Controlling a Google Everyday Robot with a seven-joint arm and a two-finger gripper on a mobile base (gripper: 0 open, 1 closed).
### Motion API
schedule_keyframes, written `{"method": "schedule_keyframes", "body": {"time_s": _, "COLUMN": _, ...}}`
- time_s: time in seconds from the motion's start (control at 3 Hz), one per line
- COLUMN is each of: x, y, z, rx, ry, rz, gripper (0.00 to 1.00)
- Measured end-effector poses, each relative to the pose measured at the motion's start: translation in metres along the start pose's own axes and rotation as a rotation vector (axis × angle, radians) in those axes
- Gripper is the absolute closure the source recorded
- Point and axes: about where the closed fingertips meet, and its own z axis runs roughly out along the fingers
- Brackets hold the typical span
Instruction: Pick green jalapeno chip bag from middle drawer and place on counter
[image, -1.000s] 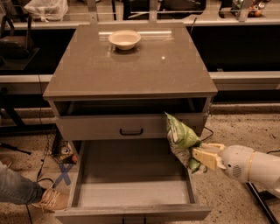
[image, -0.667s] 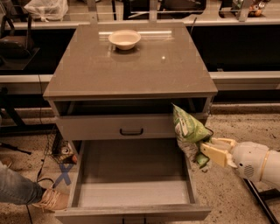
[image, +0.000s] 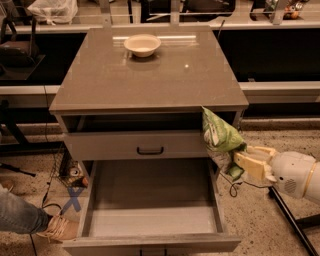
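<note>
The green jalapeno chip bag (image: 220, 136) hangs upright at the cabinet's right front corner, just below the counter (image: 145, 75) edge. My gripper (image: 242, 162) comes in from the right on a white arm and is shut on the bag's lower end. The middle drawer (image: 150, 220) is pulled out and its grey floor is bare. The bag is to the right of the drawer's right wall and above it.
A white bowl (image: 142, 44) stands at the back of the counter. The closed top drawer front has a black handle (image: 150, 150). A person's leg and shoe (image: 50, 227) rest on the floor at the left, beside cables. A black pole (image: 292, 220) slants under my arm.
My gripper has lifted the chip bag.
</note>
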Motion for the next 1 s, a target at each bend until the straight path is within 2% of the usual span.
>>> {"method": "schedule_keyframes", "body": {"time_s": 0.33, "x": -0.054, "y": -0.015, "z": -0.008, "rx": 0.055, "ry": -0.065, "rz": -0.095, "gripper": 1.00}}
{"method": "schedule_keyframes", "body": {"time_s": 0.67, "x": -0.107, "y": -0.029, "z": -0.004, "rx": 0.115, "ry": -0.102, "rz": -0.178, "gripper": 1.00}}
{"method": "schedule_keyframes", "body": {"time_s": 1.0, "x": -0.159, "y": -0.046, "z": 0.021, "rx": 0.148, "ry": -0.121, "rz": -0.236, "gripper": 1.00}}
